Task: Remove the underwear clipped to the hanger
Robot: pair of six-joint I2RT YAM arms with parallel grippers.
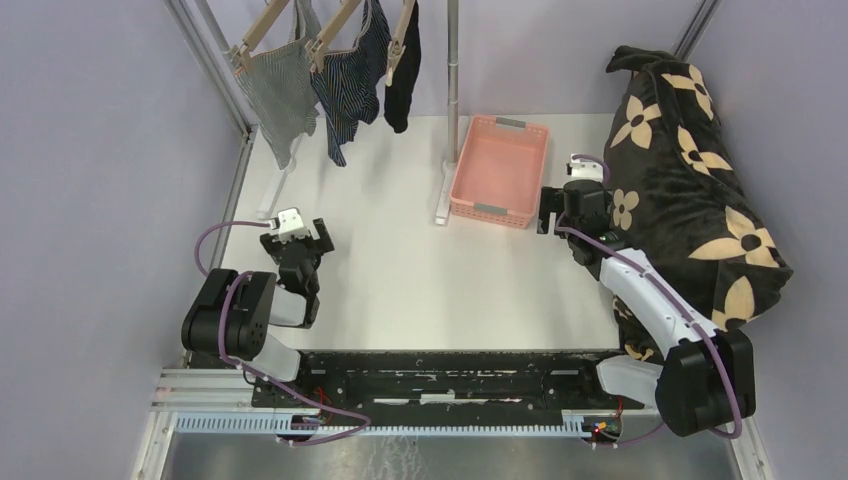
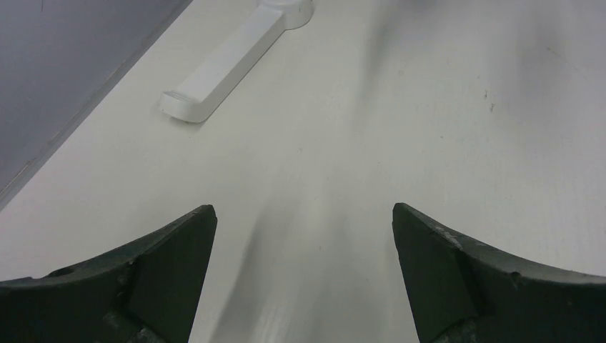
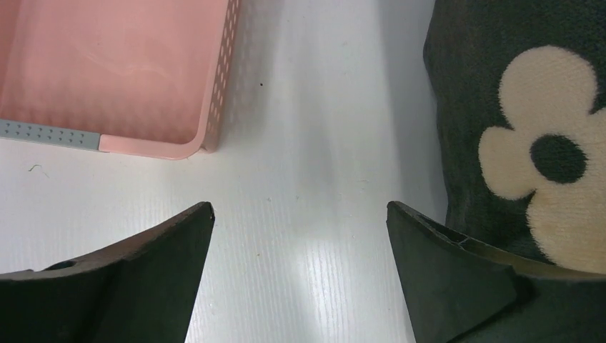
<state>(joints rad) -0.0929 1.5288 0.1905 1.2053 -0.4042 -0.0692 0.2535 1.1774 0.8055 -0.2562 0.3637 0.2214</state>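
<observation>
Nothing is off yet: all the underwear, the grey-white pair (image 1: 278, 95), the navy striped pair (image 1: 350, 85) and the black pair (image 1: 402, 85), hangs clipped at upper left, while the left gripper (image 2: 304, 214) and right gripper (image 3: 300, 211) sit spread and empty low over the tabletop (image 1: 420, 270), well apart from it.

I have the left gripper (image 2: 304, 214) held low, jaws spread wide and empty. My right gripper (image 3: 300, 211) is likewise agape, reaching farther forward.

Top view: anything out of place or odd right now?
Only the flower-print blanket: it is heaped on the right of the table, crowding the open right hand. The underwear hangs clipped as expected.
</observation>
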